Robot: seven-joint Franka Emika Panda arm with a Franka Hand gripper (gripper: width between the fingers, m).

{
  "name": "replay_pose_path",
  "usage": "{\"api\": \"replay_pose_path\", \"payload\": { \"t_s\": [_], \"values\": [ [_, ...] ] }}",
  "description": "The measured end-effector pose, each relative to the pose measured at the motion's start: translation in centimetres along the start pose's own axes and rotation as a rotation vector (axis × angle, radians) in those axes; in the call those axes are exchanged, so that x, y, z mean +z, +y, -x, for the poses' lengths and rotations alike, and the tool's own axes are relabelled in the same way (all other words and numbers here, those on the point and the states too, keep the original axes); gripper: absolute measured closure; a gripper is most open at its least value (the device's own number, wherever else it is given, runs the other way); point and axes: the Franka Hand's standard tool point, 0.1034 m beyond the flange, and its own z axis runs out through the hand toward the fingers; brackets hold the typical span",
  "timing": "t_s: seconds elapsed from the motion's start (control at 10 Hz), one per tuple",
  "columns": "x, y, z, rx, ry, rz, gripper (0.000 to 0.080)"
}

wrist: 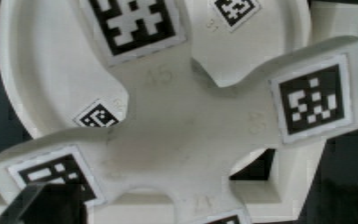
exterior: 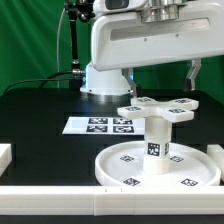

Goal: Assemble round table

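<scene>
Wrist view fills with the stiff, light-looking cross (wrist: 194,110) atop the cylinder (exterior: 155,143) on the disc (exterior: 120,168); gripper open; grasp an arm.

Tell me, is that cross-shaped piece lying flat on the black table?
No, the cross-shaped piece sits atop the short cylinder, which stands upright on the round disc.
</scene>
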Motion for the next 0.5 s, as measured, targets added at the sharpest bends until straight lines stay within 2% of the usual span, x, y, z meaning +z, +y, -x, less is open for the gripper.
{"api": "replay_pose_path", "payload": {
  "t_s": [0.2, 0.5],
  "values": [
    [0.1, -0.03, 0.06, -0.179, 0.001, 0.009, 0.015],
    [0.62, -0.12, 0.75, -0.549, -0.083, 0.019, 0.015]
  ]
}}
